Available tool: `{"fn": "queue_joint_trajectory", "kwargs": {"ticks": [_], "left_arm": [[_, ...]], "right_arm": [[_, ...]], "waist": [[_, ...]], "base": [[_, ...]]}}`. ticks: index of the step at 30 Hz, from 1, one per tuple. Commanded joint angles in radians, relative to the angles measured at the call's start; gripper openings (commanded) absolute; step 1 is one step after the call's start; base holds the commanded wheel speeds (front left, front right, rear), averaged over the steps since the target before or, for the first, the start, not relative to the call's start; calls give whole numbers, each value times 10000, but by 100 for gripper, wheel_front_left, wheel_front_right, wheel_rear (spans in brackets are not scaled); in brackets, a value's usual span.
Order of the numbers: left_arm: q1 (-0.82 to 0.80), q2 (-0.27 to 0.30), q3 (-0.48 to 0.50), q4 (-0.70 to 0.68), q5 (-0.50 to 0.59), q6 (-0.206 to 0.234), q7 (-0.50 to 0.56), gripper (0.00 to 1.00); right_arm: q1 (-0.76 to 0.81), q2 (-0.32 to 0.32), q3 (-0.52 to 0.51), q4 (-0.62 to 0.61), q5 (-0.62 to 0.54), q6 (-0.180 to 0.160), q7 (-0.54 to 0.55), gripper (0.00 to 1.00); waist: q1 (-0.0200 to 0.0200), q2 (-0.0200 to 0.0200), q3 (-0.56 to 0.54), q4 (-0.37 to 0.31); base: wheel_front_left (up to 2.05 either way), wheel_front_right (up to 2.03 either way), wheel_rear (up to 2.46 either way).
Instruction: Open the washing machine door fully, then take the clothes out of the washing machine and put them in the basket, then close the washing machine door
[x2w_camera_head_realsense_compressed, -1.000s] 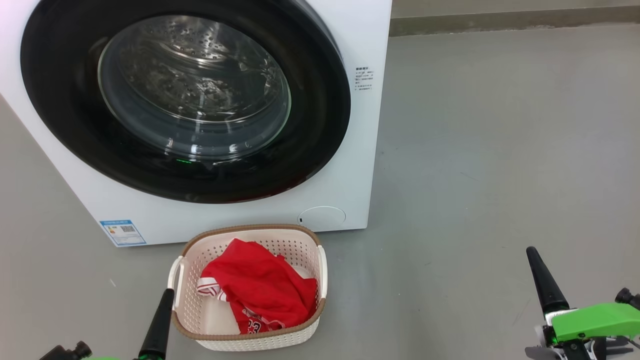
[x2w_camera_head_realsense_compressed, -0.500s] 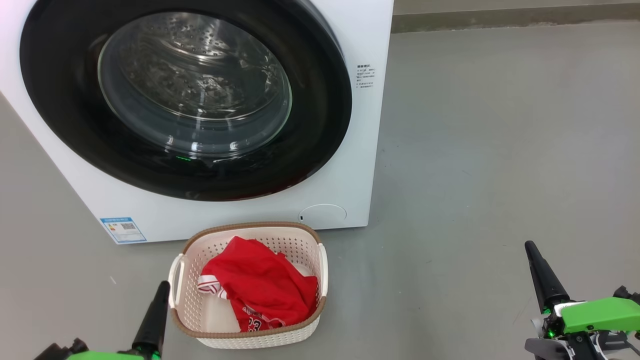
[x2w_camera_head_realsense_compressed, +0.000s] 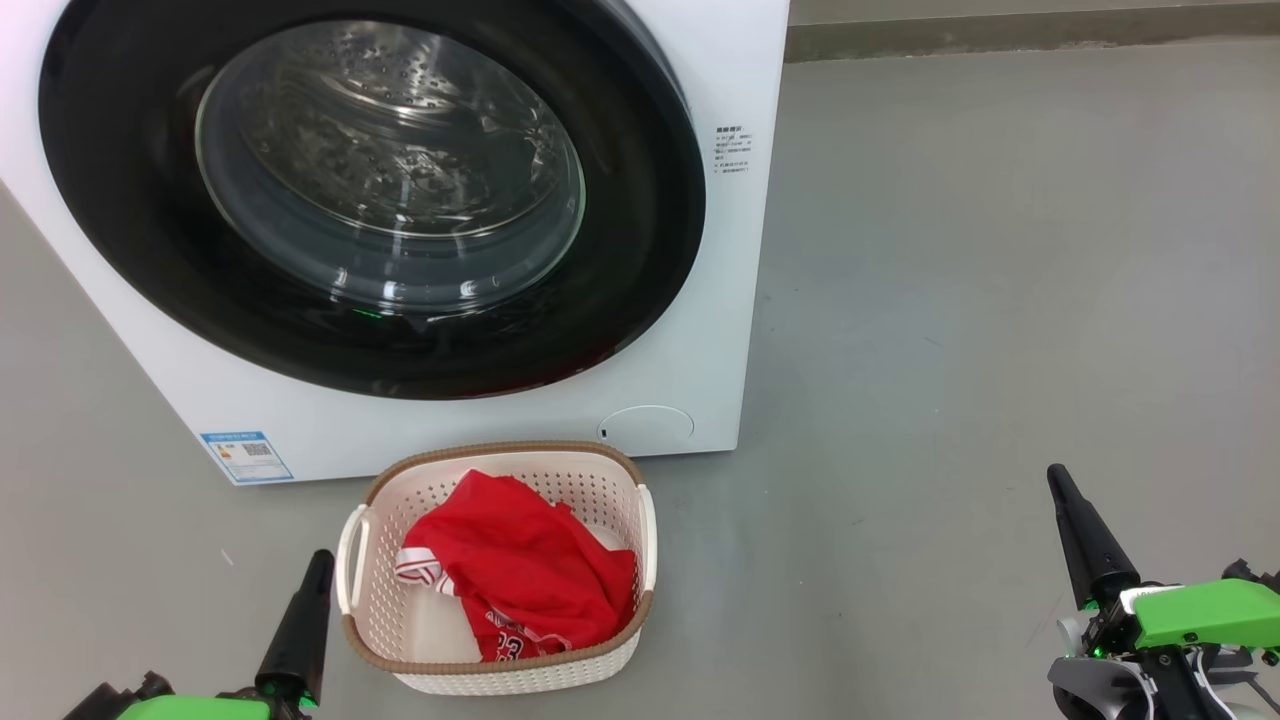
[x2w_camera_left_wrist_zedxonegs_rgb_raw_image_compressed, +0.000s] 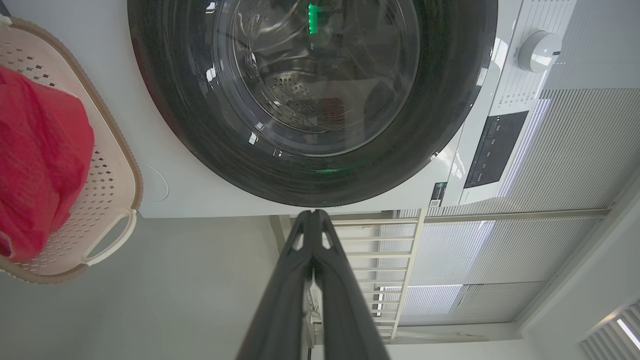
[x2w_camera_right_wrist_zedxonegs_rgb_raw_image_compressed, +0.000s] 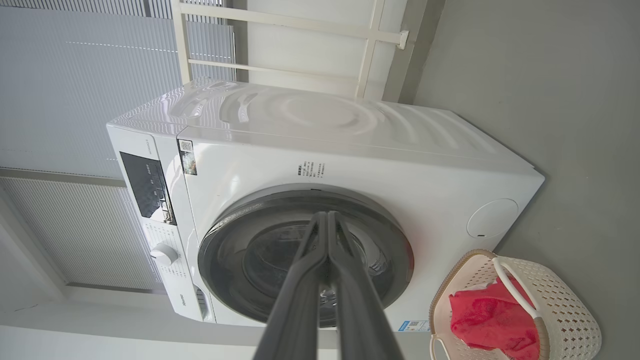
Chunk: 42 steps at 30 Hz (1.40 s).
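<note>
The left gripper (x2w_camera_head_realsense_compressed: 318, 572) sits low at the near left, its two long dark fingers pressed together into a single spike with nothing between them. The tips point up towards the washer. Just to the right of that spike is the basket (x2w_camera_head_realsense_compressed: 520, 684), close to it but, as far as I can see, not touching. The nearest part is the basket's white side handle (x2w_camera_head_realsense_compressed: 347, 560).

The right gripper (x2w_camera_head_realsense_compressed: 1060, 488) is shut tight and empty as well, with a green housing (x2w_camera_head_realsense_compressed: 1205, 614) behind the fingers. It hangs over bare grey floor (x2w_camera_head_realsense_compressed: 1000, 300), well apart from the basket on its far side.

The basket is small and cream-white, with rows of holes in its walls and a brown woven-look rim. It stands on the floor right in front of the washing machine (x2w_camera_head_realsense_compressed: 450, 440), between the two grippers but much nearer the left one. The clothes (x2w_camera_head_realsense_compressed: 530, 580) lie inside it in a crumpled bright red heap. A strip of white trim shows at the left edge and some white printing near the front, too folded to read. The heap fills the middle and right of the basket, and pale bottom shows at the near left.

Behind the basket, the washing machine door (x2w_camera_head_realsense_compressed: 640, 250) lies closed against the white front. Its wide black rim is glossy around the bulging clear glass (x2w_camera_head_realsense_compressed: 390, 170), and the perforated steel drum shows through. Low on the front are a small blue label (x2w_camera_head_realsense_compressed: 245, 457) and a round cap (x2w_camera_head_realsense_compressed: 647, 427). From the left wrist a white dial (x2w_camera_left_wrist_zedxonegs_rgb_raw_image_compressed: 537, 50) and a dark control panel (x2w_camera_left_wrist_zedxonegs_rgb_raw_image_compressed: 495, 150) show beside the door.
</note>
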<state>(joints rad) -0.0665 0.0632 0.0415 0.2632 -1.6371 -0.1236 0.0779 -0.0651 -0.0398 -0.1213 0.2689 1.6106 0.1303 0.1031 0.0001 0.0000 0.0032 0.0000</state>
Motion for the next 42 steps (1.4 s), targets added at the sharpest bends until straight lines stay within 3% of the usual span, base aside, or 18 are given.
{"fn": "queue_joint_trajectory", "kwargs": {"ticks": [1,42], "left_arm": [[-386,125,371,-196,-8,-71,70,0],[-397,25,511,-189,109,-71,183,0]], "right_arm": [[-420,-161,146,-246,39,4,44,0],[-424,-135,109,-244,8,4,74,0]], "waist": [[-1,0,0,0],[-1,0,-1,0]], "base": [[0,0,0],[0,0,0]]}}
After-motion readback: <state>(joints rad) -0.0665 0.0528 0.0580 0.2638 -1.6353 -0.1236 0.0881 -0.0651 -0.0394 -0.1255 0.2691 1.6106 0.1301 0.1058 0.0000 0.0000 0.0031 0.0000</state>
